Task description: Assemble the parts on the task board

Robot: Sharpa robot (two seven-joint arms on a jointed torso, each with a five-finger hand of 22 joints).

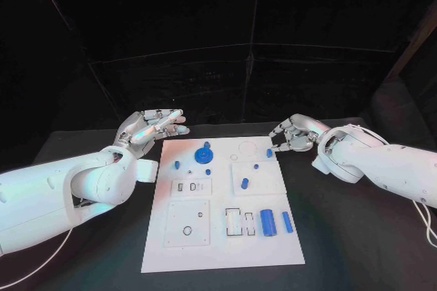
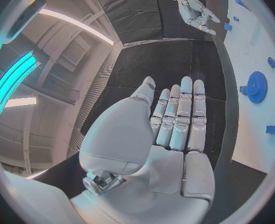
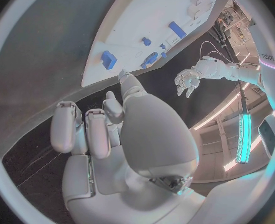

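The white task board lies in the middle of the black table. On it are a blue gear, a blue cylinder, a blue bar and several small blue parts. My left hand hovers by the board's far left corner, flat, fingers straight, holding nothing. In the left wrist view my left hand has the gear beside it. My right hand hangs at the far right corner with fingers half curled and nothing in them, close to a small blue part. That part lies just beyond the thumb.
Several recesses and outlined slots mark the board's near half. Black table surrounds the board on all sides. A cable trails from my right arm at the table's right side.
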